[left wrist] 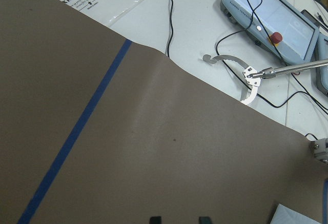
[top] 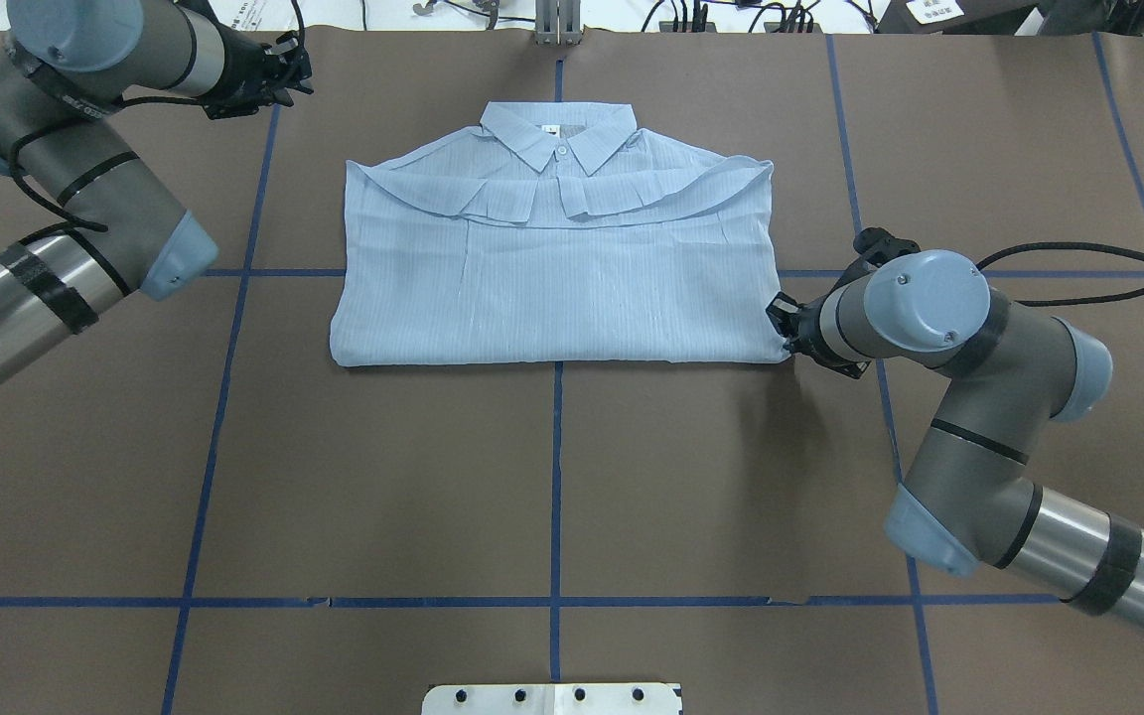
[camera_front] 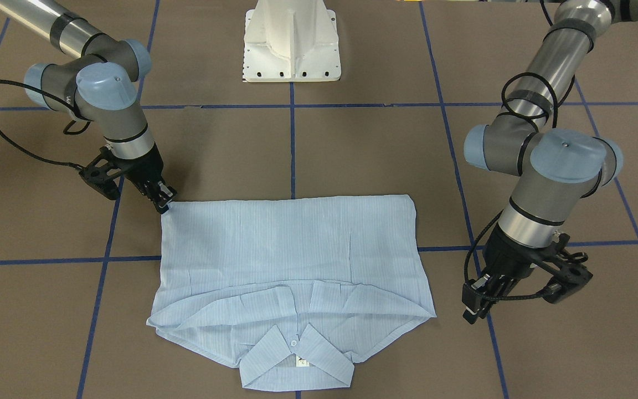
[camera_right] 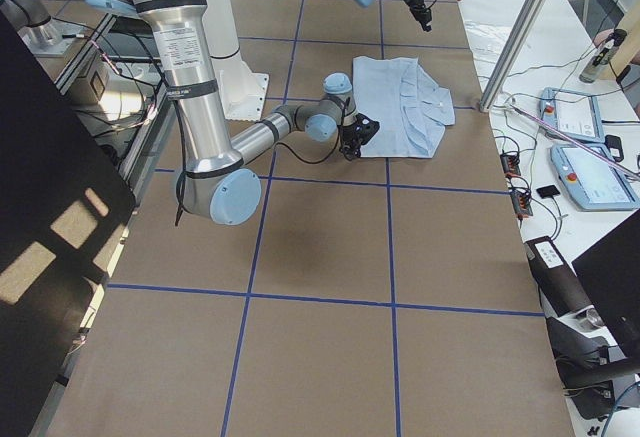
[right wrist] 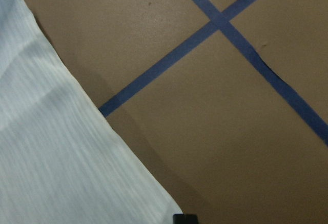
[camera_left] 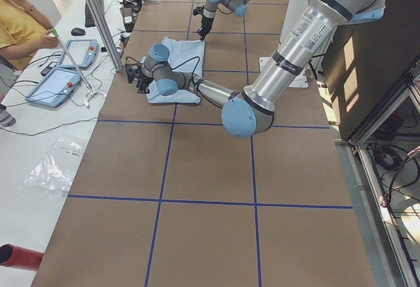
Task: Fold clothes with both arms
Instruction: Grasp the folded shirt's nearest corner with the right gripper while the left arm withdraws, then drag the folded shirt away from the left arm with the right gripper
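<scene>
- Exterior front-facing: the thin light-blue, finely striped button-up shirt point(camera_front: 291, 249) lies folded flat on the brown paper-covered desk point(camera_front: 363, 155). It sits midway along the desk's length. Its collar point(camera_front: 297, 360) is by the edge far from the robot, and its folded hem faces the white pedestal base point(camera_front: 291, 44).
- In the same view, the black two-finger right tool point(camera_front: 164, 204) touches the hem corner on the robot's right. The black two-finger left tool point(camera_front: 477, 307) hangs near the opposite side of the shirt, level with the shoulder and clear of the cloth.
- Overhead exterior: the shirt point(top: 552, 288) straddles the middle blue tape line point(top: 556, 447) in the far half of the desk. The right tool point(top: 781, 333) meets the shirt's near right corner. The left tool point(top: 289, 71) is close to the desk's far edge, off the shirt's left shoulder and not touching it.
- Exterior left: the near arm's left tool point(camera_left: 134, 77) sits just off the near end of the shirt point(camera_left: 184, 50). The far right tool point(camera_left: 200, 34) is at the other end. A person in a yellow top point(camera_left: 20, 31) sits past the desk's far edge, beside two grey pendants point(camera_left: 65, 70).
- Exterior right: the near arm's right tool point(camera_right: 355, 142) is at the near corner of the shirt point(camera_right: 400, 107). The left tool point(camera_right: 428, 22) is beyond the shirt.
- Left wrist-mounted: the left tool point(left wrist: 179, 219) shows two fingertips point(left wrist: 155, 219) standing apart. Only bare brown paper lies between them, and they hold nothing.
- Right wrist-mounted: the right tool point(right wrist: 184, 219) shows as a single dark tip at the corner of the shirt point(right wrist: 51, 147), so its fingers appear drawn together. Whether cloth is pinched between them cannot be told.
</scene>
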